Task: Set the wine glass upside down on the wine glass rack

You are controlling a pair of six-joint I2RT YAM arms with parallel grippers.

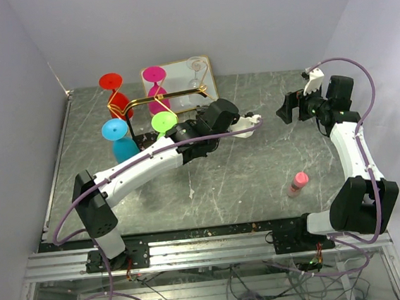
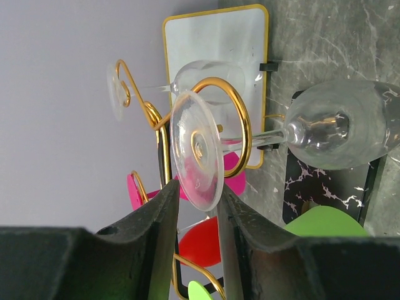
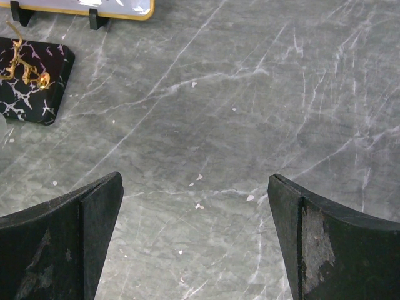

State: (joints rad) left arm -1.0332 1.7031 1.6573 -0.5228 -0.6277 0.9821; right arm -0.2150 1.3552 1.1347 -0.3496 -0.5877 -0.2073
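A clear wine glass [image 2: 197, 150] hangs upside down in the left wrist view. Its foot is on top, its stem runs through a curled end of the gold wire rack [image 2: 240, 119], and its bowl hangs over the rack's black marbled base [image 2: 325, 187]. My left gripper [image 2: 198, 190] is at the rack's right end [image 1: 214, 107], jaws a little apart. Its fingertips [image 2: 169, 200] straddle the rim of the foot, with a gap on the left side. My right gripper [image 1: 291, 106] is wide open and empty above bare table [image 3: 197, 212].
Red [image 1: 110, 80], pink [image 1: 154, 74], blue [image 1: 114, 130] and green [image 1: 163, 121] glasses hang on the rack [image 1: 152, 98]. A gold-rimmed white tray [image 1: 178, 70] stands behind it, and another clear glass [image 1: 195, 65] hangs on the rack. A pink bottle [image 1: 297, 183] stands at the near right.
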